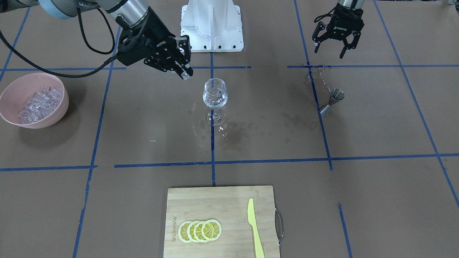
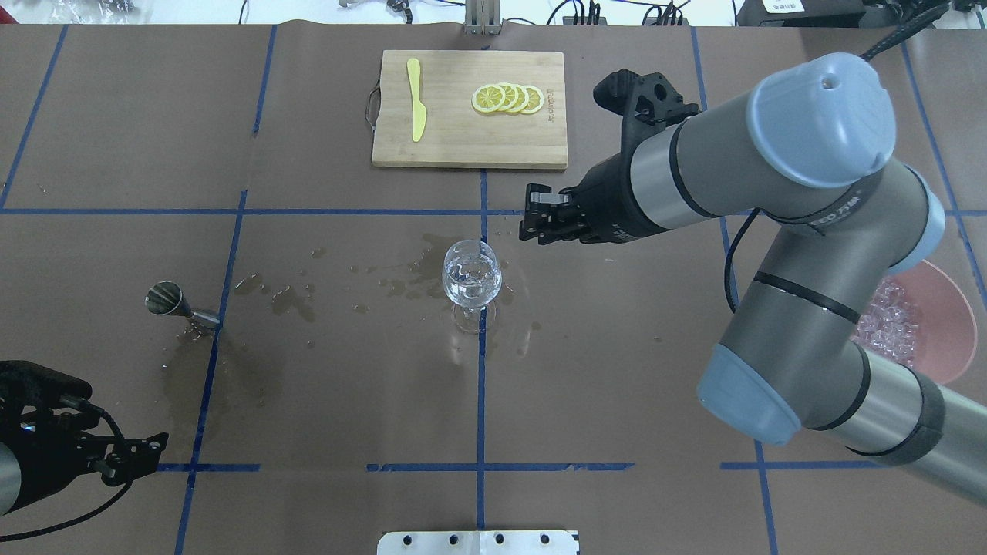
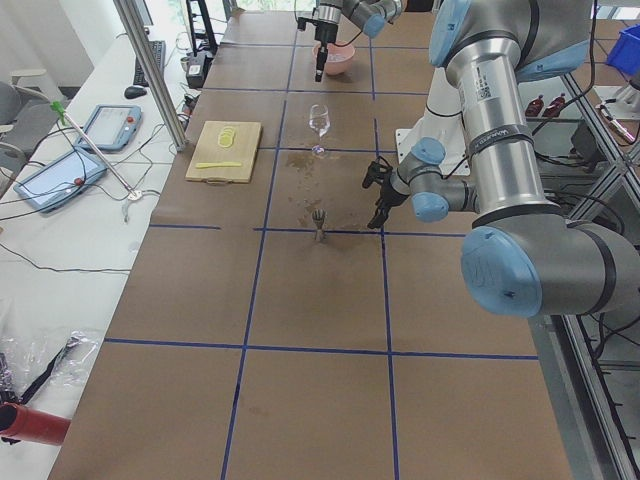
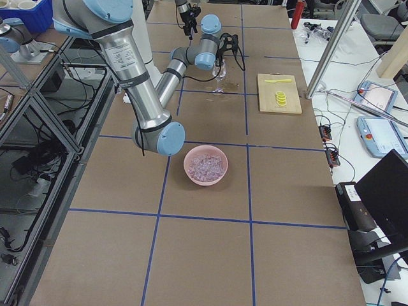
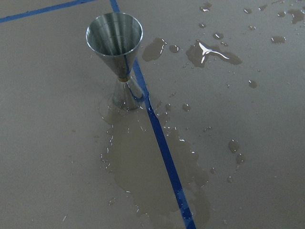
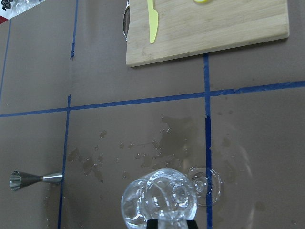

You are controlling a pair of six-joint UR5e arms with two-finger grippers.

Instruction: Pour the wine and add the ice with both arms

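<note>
A stemmed wine glass [image 1: 215, 95] stands at the table's middle, with clear glinting contents in its bowl; it also shows in the overhead view [image 2: 472, 277]. My right gripper [image 1: 184, 72] hovers just beside and above the glass, shut on one clear ice cube [image 1: 185, 76]. A pink bowl [image 1: 10, 95] full of ice [image 1: 37, 104] sits far out on my right side. A steel jigger [image 1: 331, 102] stands upright in a puddle [image 5: 152, 162], and its upper cup looks empty [image 5: 114, 31]. My left gripper [image 1: 332, 48] is open and empty, raised behind the jigger.
A wooden cutting board [image 1: 218, 200] at the far edge holds several lemon slices [image 1: 200, 230] and a yellow knife [image 1: 255, 229]. Wet brown stains [image 1: 236, 132] spread between glass and jigger. The white pedestal [image 1: 211, 25] stands at the robot's base.
</note>
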